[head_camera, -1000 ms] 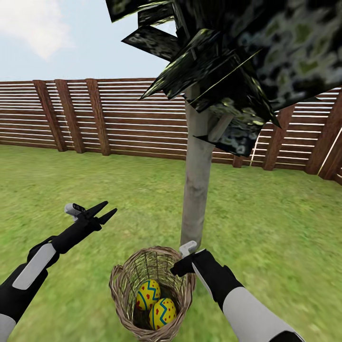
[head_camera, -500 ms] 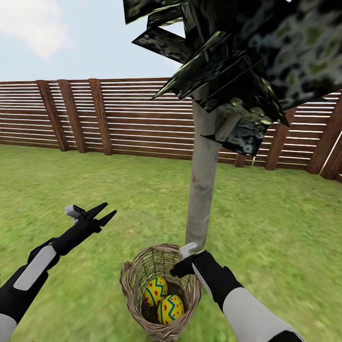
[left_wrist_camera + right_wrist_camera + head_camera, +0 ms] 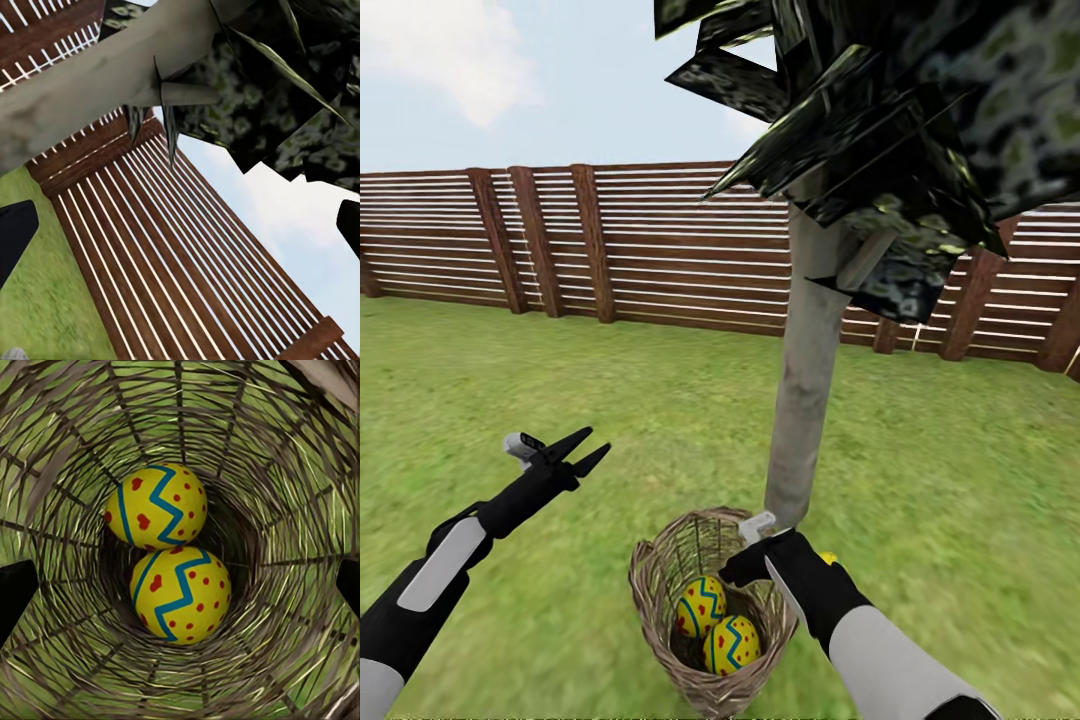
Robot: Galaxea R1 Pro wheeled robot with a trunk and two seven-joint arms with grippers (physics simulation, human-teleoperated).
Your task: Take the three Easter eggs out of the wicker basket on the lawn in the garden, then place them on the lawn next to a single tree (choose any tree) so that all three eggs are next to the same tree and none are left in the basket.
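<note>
The wicker basket (image 3: 660,600) stands on the lawn (image 3: 560,380) just in front of the tree (image 3: 806,400) with its pale grey trunk. Two yellow Easter eggs with blue zigzags lie inside, one (image 3: 701,605) touching the other (image 3: 732,643); the right wrist view looks straight down on them (image 3: 156,506) (image 3: 180,594). A small yellow patch (image 3: 828,557) shows on the grass at the trunk's foot, mostly hidden behind my right wrist. My right gripper (image 3: 740,572) (image 3: 180,592) hangs open over the basket's mouth, at its right side. My left gripper (image 3: 588,448) is open and empty, held up over the grass to the left.
A brown slatted fence (image 3: 660,240) (image 3: 172,270) closes the garden behind the tree. Dark angular leaf clusters (image 3: 900,130) hang overhead at the right. Open grass spreads to the left and right of the trunk.
The whole view has shifted, so tree, fence and basket sit further right in the picture. The yellow patch by the trunk has come out from behind my right wrist. Both grippers stay open.
</note>
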